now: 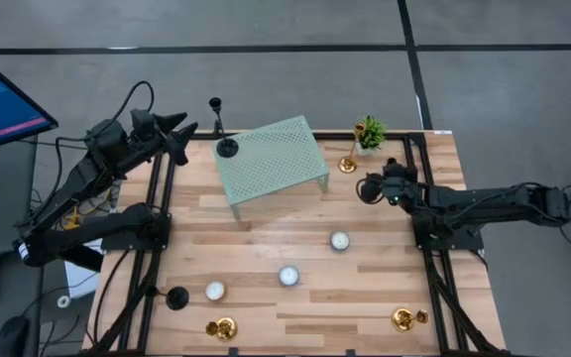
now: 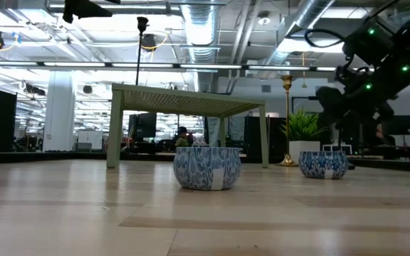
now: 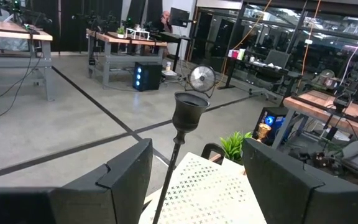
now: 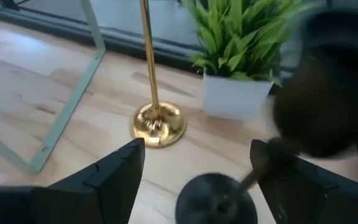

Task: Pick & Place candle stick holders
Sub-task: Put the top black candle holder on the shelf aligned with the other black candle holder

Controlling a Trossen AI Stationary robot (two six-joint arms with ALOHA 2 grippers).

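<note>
- Left gripper [image 1: 181,127]: fingers spread, empty, raised over the table's far left corner, level with the cup of a tall black candle holder [image 1: 223,129] standing on the green mesh stand [image 1: 272,159].
- Right gripper [image 4: 194,165]: fingers apart around a second black holder [image 4: 219,199]; grip unconfirmed.
- Tall gold holder [image 1: 350,151] stands just beside the potted plant [image 1: 370,133].
- Squat gold holders [image 1: 222,327] sit at the near edge.

Open wood between the tealights [image 1: 287,276]; the mesh stand [image 1: 273,159] and potted plant [image 1: 370,133] crowd the far edge
</note>
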